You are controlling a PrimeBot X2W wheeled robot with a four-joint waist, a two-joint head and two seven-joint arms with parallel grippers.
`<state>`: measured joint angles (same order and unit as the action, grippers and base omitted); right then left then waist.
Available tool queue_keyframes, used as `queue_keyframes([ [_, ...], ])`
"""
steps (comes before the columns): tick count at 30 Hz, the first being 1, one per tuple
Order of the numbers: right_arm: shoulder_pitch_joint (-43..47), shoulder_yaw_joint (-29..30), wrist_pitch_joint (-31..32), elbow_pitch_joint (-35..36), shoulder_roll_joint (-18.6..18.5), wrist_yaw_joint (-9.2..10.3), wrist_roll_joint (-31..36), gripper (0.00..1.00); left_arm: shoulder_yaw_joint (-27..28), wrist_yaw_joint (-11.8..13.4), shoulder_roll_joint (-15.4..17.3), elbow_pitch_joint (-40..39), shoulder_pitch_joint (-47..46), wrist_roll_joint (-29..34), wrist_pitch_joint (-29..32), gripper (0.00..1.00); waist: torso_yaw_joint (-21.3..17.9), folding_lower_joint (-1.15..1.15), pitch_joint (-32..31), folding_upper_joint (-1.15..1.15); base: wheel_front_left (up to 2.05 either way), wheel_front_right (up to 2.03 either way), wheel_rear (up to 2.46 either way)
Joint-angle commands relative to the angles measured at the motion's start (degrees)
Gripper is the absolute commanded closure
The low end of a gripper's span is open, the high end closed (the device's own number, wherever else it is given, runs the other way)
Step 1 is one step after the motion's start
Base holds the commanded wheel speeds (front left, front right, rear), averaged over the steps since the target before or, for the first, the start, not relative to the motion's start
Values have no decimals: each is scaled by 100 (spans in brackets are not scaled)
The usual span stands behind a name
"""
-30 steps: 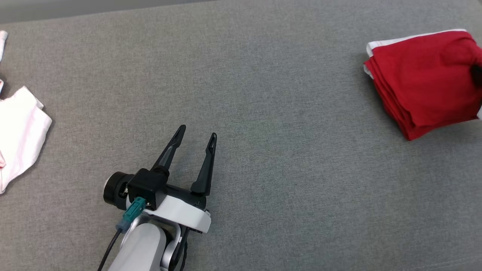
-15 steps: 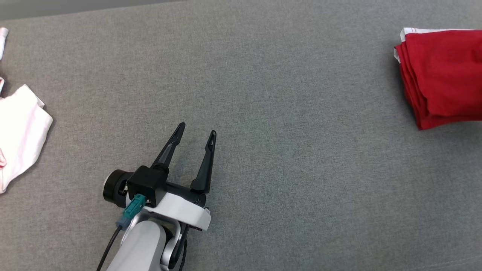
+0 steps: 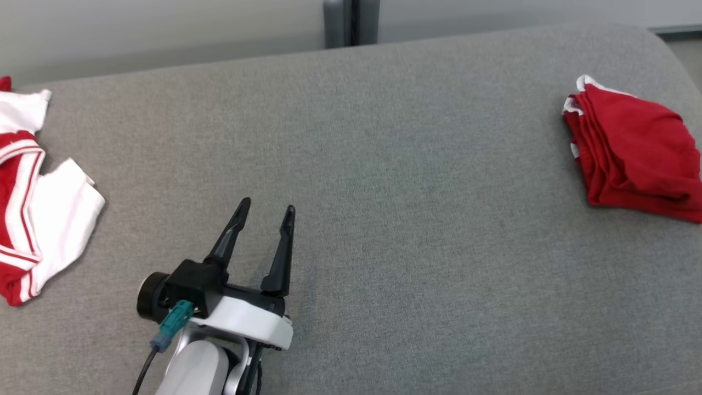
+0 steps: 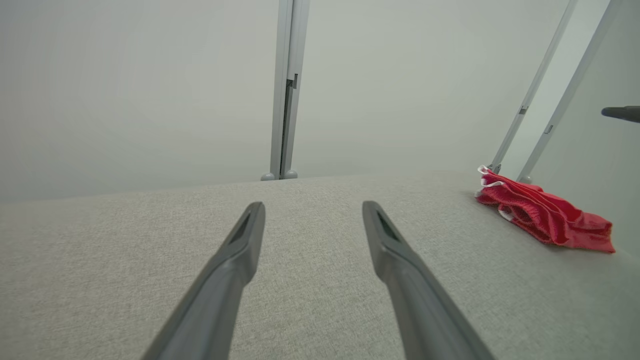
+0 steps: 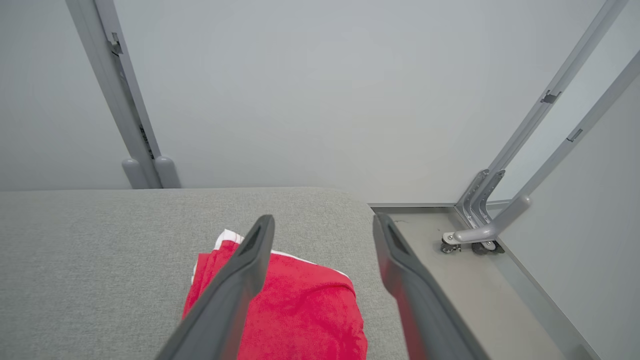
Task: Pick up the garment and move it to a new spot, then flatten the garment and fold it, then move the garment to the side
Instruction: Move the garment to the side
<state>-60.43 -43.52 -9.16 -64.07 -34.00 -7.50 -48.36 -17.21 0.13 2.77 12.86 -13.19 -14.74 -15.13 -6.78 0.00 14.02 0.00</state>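
Garment point(image 3: 630, 148), red and folded, is lying near the right end of the grey fabric-covered desk point(image 3: 384, 137), seemingly set aside already. The right gripper point(image 5: 324, 220) is hanging over it with jaws spread, holding nothing. The left gripper point(image 3: 267, 206) is sitting mid-desk, jaws spread too. Lifting the right gripper straight up looks wisest, so no finger is snagging a fold and undoing the stack.

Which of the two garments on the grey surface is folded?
The red garment at the right; the white-and-red striped one at the left lies crumpled.
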Motion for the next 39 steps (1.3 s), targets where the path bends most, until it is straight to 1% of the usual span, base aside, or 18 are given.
queue_keyframes([
  [1,119,-38,-150,69,53,1,18,0,102,-2,24,-33,79,-18,-1,0,30,0,-250,0,0,0,0],
  [4,316,-69,-412,323,135,1,-10,0,340,-43,43,-86,263,23,-1,0,74,0,-535,0,0,0,0],
  [5,461,4,-529,561,182,1,-85,0,512,-51,71,-141,389,49,0,0,107,0,-717,0,0,0,0],
  [8,829,212,-603,1077,206,1,-204,0,802,-27,87,-264,583,21,-1,0,174,0,-935,0,0,0,0],
  [10,1073,550,-607,1599,162,1,-99,0,1017,1,113,-358,711,-4,-1,0,234,0,-1057,0,0,0,0],
  [12,1522,990,-604,2107,178,1,155,0,1178,-10,130,-482,820,16,0,0,309,0,-1147,0,0,0,0],
  [14,2048,1421,-604,2566,302,0,436,0,1302,-27,121,-574,922,16,0,0,388,0,-1229,0,0,0,0],
  [16,2539,1836,-606,2986,415,0,751,0,1412,-27,104,-549,1030,-112,-1,0,467,0,-1312,0,0,0,0],
  [18,3035,2295,-608,3410,563,1,1063,0,1407,-12,86,-503,1092,-68,-1,0,543,0,-1384,0,0,0,0],
  [21,3845,2941,-608,4061,919,0,1552,0,1271,-42,79,-459,1143,151,-1,0,665,0,-1450,0,0,0,0],
  [22,3845,2941,-608,4061,919,0,1552,0,1271,-42,79,-459,1143,151,-1,0,665,0,-1450,0,0,0,0],
  [25,4594,3507,-608,4626,1339,0,1956,0,1203,-47,59,-504,1179,200,0,0,747,0,-1483,0,0,0,0],
  [27,5013,3754,-608,4972,1580,0,2195,0,1187,-1,41,-515,1244,216,-1,0,779,0,-1494,0,0,0,0],
  [28,5217,3863,-608,5129,1702,1,2291,0,1175,19,39,-504,1274,224,0,0,795,0,-1503,0,0,0,0],
  [30,5543,4025,-608,5403,1804,0,2544,0,1136,68,29,-495,1301,274,-1,0,828,0,-1516,0,0,0,0],
  [33,5883,4198,-608,5670,1973,0,2683,0,1118,166,23,-563,1364,221,-1,0,859,0,-1515,0,0,0,0],
  [36,6072,4290,-609,5827,2052,0,2725,0,1020,302,22,-587,1449,137,0,0,863,0,-1513,0,0,0,0],
  [39,6206,4393,-609,5909,2217,-1,2789,0,987,385,26,-543,1528,68,-1,0,844,0,-1553,0,0,0,0],
])
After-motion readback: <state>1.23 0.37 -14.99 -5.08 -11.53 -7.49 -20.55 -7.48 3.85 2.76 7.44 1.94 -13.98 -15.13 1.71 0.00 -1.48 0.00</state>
